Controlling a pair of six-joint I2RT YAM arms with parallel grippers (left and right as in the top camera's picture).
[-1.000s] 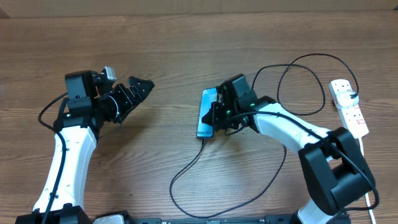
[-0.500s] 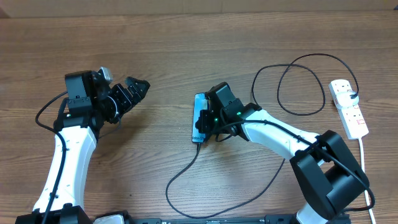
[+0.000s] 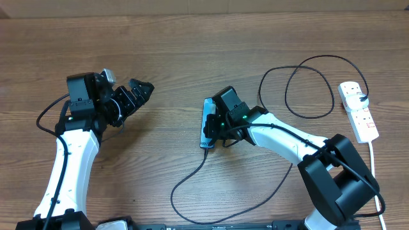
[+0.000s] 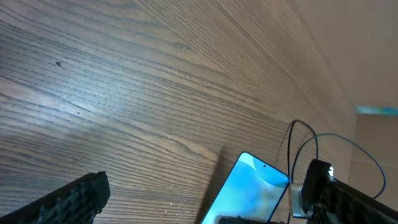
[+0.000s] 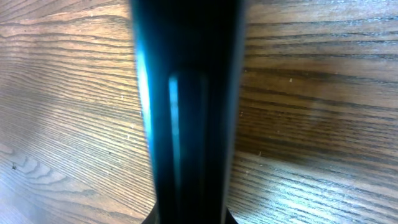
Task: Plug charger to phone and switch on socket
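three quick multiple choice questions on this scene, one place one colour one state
1. Where does the socket lie?
A) near the table's right edge
B) near the table's left edge
C) in the table's middle

2. What colour is the charger cable?
A) white
B) black
C) red

3. The left fingers are:
A) pressed together
B) apart, holding nothing
C) clamped on the socket

Answers:
1 A, the overhead view shows it at the far right.
2 B, it runs as a thin black line over the wood.
3 B, the left wrist view shows a wide gap between them.

Robotics lab: left arm (image 3: pixel 67 150) and right arm (image 3: pixel 287 137) share a table (image 3: pixel 192 51).
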